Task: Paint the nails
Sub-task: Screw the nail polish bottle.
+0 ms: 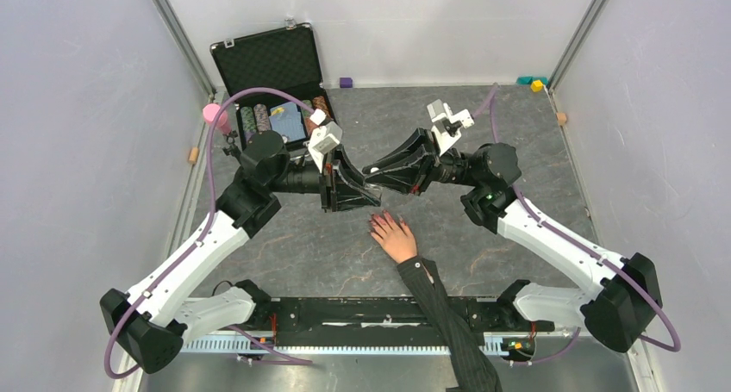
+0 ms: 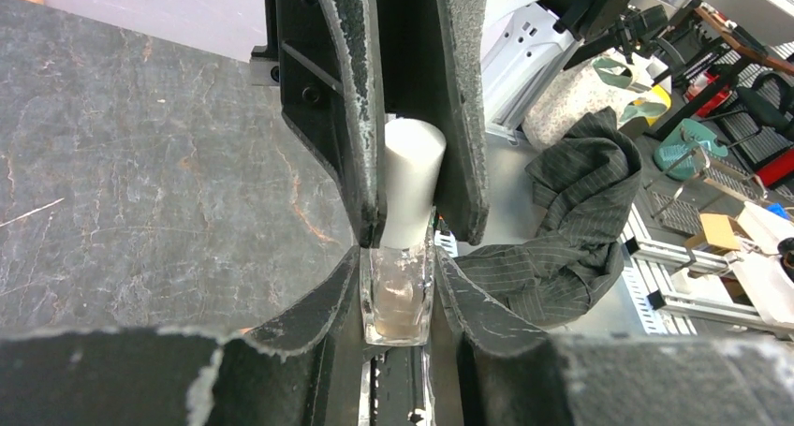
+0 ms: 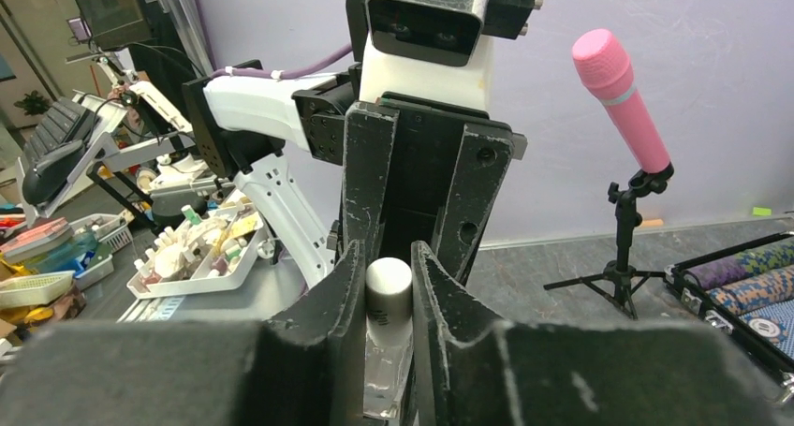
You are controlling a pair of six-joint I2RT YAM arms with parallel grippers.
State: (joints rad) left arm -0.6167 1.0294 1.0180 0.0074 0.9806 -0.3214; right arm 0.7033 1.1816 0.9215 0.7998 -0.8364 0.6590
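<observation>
A pale hand (image 1: 395,237) in a dark pinstriped sleeve (image 1: 444,310) lies palm down on the grey table, its reddish-pink nails (image 1: 377,223) pointing toward the grippers. Just beyond the hand, the two grippers meet tip to tip above the table. My left gripper (image 2: 398,281) is shut on the glass body of a small clear bottle (image 2: 398,300). My right gripper (image 3: 388,267) comes from the opposite side, its fingers pressed on both sides of the bottle's white cap (image 3: 388,290). From above, the left gripper (image 1: 369,192) and right gripper (image 1: 372,173) hide most of the bottle.
An open black case (image 1: 271,65) with poker chips stands at the back left. A pink microphone (image 1: 213,115) on a small tripod is beside it. Small coloured blocks (image 1: 536,84) lie along the back wall. A tray of small bottles (image 3: 192,248) sits off the table.
</observation>
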